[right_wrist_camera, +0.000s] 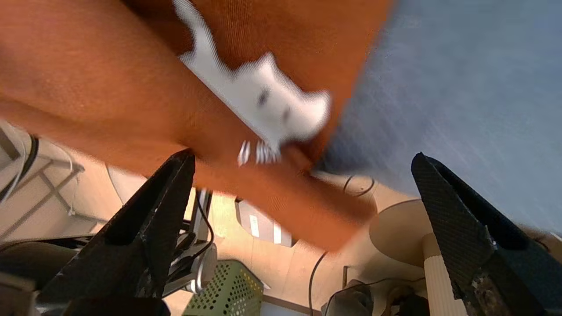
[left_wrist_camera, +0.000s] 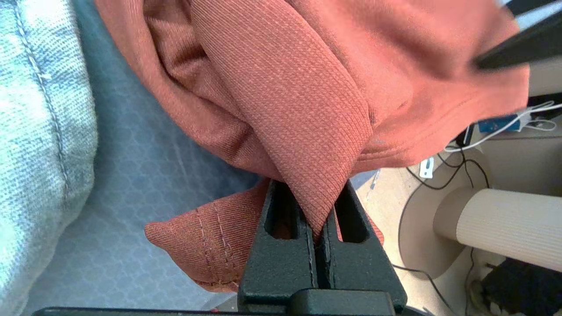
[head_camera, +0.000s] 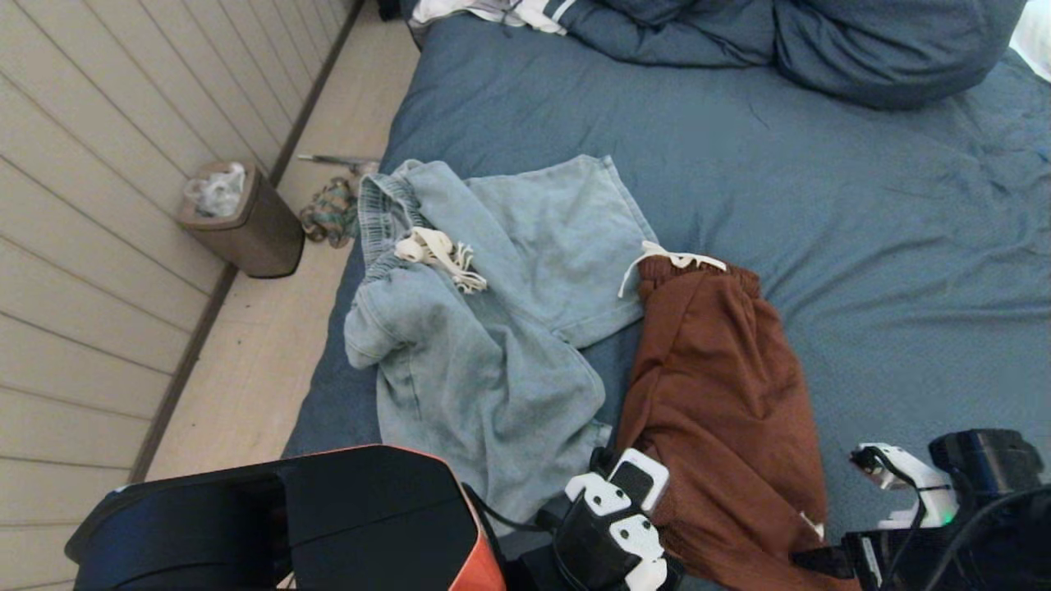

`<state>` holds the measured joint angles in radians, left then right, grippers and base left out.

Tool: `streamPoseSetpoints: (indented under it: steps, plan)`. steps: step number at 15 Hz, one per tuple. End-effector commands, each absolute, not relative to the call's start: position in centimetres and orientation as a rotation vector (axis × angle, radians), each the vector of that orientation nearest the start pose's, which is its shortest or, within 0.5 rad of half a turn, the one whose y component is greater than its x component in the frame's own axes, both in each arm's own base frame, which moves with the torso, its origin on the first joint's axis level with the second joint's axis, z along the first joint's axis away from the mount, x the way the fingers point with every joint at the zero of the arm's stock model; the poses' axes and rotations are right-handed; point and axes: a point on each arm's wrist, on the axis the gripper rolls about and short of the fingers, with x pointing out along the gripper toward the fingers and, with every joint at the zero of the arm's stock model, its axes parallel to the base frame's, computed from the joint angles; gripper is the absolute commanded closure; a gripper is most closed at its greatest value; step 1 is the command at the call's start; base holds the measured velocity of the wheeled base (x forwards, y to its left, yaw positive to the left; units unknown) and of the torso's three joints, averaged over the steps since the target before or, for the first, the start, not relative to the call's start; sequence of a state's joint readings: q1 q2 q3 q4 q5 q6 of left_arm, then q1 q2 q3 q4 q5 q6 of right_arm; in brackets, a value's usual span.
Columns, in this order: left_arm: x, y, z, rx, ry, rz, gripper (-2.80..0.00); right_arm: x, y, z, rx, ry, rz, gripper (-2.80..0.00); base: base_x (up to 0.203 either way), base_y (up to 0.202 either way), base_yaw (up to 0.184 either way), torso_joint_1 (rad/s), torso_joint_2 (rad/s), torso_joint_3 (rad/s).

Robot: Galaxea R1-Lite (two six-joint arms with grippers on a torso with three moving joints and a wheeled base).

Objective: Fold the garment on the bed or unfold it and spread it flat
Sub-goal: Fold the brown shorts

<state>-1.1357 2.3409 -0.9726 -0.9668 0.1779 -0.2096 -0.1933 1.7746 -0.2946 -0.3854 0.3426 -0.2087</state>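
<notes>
Rust-brown shorts (head_camera: 722, 394) with a white drawstring lie crumpled near the front of the slate-blue bed (head_camera: 821, 189). My left gripper (left_wrist_camera: 314, 197) is shut on a fold of the brown shorts (left_wrist_camera: 281, 87) near their hem, at the front edge of the bed (left_wrist_camera: 131, 175). My right gripper (right_wrist_camera: 303, 171) is open beside the other hem corner of the shorts (right_wrist_camera: 109, 101), which hangs over the bed's edge with a white label (right_wrist_camera: 259, 96) showing; nothing sits between its fingers (right_wrist_camera: 167, 188). In the head view the left gripper (head_camera: 632, 492) and right gripper (head_camera: 883, 468) are at the bottom.
Light blue-grey denim shorts with a cream drawstring lie bunched left of the brown shorts. A bunched blue duvet (head_camera: 788, 41) and other clothes sit at the bed's far end. A brown trash bin (head_camera: 246, 222) stands on the floor by the panelled wall.
</notes>
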Motion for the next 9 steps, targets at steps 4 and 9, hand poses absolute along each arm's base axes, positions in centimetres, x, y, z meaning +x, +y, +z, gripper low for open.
streamPoseSetpoints:
  steps: [4, 9]
  plan:
    - [17.8, -37.3, 1.7, 0.062, 0.425, -0.9, 0.0, 21.0, -1.2, -1.2, 0.089, 0.983, 0.301, -2.8, 0.0, 0.0, 0.0, 0.0, 0.0, 0.0]
    - [17.8, -37.2, 1.7, 0.061, 0.427, -0.901, 0.0, 21.3, 0.4, 0.1, 0.125, 0.916, 0.334, -2.8, 0.0, 0.0, 0.0, 0.0, 0.0, 0.005]
